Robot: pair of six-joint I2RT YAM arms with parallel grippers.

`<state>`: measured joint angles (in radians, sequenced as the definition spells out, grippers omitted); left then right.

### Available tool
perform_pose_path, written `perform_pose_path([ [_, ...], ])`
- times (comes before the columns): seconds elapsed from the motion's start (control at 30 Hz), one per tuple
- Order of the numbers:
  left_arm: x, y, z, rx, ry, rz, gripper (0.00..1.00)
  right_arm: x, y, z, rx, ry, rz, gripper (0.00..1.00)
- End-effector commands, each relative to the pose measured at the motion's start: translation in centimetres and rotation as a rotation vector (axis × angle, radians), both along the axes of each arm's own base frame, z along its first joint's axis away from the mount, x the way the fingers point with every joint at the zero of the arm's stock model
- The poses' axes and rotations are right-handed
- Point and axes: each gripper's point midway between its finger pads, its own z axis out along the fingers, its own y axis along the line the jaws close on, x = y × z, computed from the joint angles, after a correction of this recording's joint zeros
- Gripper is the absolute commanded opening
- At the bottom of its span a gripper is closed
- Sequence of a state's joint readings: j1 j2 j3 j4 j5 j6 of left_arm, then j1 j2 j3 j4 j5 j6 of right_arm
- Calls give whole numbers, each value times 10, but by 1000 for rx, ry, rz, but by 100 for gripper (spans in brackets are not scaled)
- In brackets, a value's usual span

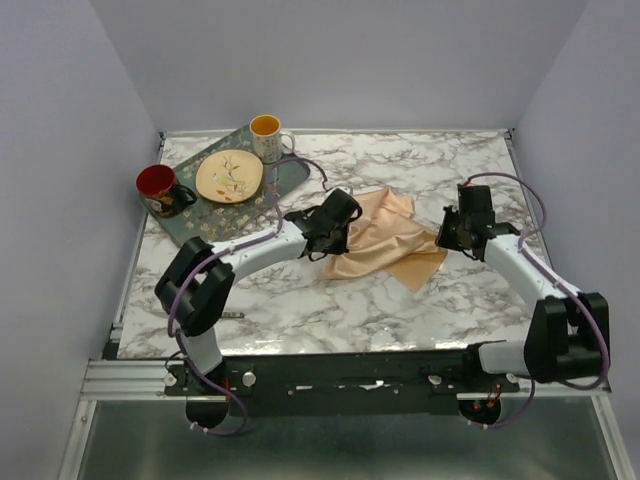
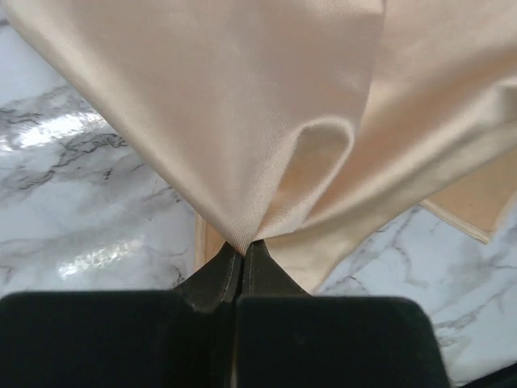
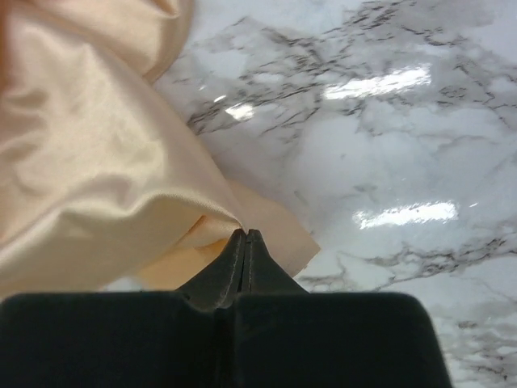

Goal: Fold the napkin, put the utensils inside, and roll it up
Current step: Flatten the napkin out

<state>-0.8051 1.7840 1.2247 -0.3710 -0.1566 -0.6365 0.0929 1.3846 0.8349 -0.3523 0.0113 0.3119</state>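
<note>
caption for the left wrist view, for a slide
Closed left gripper pinching a gathered point of the peach napkin above the marble table.

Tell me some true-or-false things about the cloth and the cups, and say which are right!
1. The left tool pinches the napkin. True.
2. The right tool is wide open. False: it is shut on the napkin's edge.
3. The red mug stands on the napkin. False: it stands on the tray.
4. The plate lies on the tray. True.
</note>
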Motion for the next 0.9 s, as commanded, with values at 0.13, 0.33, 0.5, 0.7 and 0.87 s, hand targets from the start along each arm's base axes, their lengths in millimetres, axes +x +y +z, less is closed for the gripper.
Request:
perform_pose_path([
  [0.13,-13,41,304,-329,-606,-35,0,-117,126,100,325,-151,493,1],
  [0.33,-31,73,398,-434,-843,1,0,-215,186,124,646,-108,947,1],
  [0.5,14,25,391,-387,-785,-2,0,-225,184,119,702,-111,920,1],
  [0.7,90,-43,279,-132,-578,3,0,-203,161,43,583,87,556,1],
  [0.87,136,-100,163,20,-438,-87,26,-154,92,-12,302,112,96,6],
])
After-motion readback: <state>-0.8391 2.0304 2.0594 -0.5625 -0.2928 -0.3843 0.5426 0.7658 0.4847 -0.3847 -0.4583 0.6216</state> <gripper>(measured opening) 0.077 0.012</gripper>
